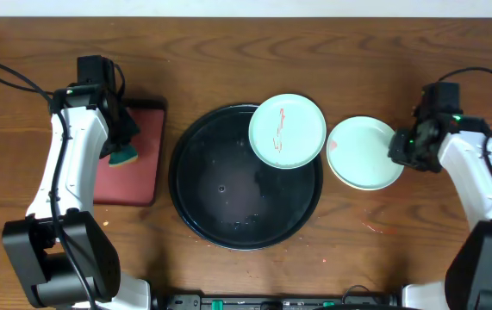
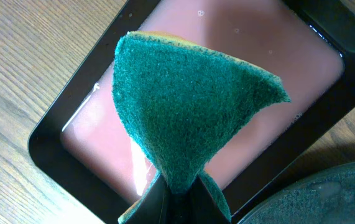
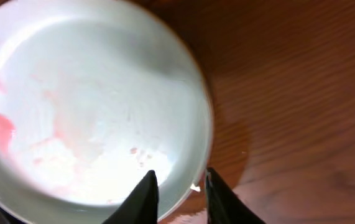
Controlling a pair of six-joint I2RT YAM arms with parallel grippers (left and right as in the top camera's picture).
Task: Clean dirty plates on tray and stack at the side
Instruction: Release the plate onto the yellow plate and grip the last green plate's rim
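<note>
A pale mint-blue plate (image 1: 287,131) with a thin red smear lies on the upper right rim of the round black tray (image 1: 228,202). A second pale mint-blue plate (image 1: 359,155) sits on the table just right of the tray; in the right wrist view this plate (image 3: 90,106) shows faint pink marks. My right gripper (image 1: 398,146) (image 3: 180,180) is slightly open at its right rim, one finger inside and one outside. My left gripper (image 1: 121,145) (image 2: 177,196) is shut on a green sponge (image 1: 126,157) (image 2: 183,106) and holds it over the red tray. The yellow plate is out of view.
The red rectangular tray (image 1: 138,176) (image 2: 258,56) lies left of the black tray, whose rim shows at the lower right of the left wrist view (image 2: 326,196). Small red specks lie on the wood in front of the right-hand plate (image 1: 375,227).
</note>
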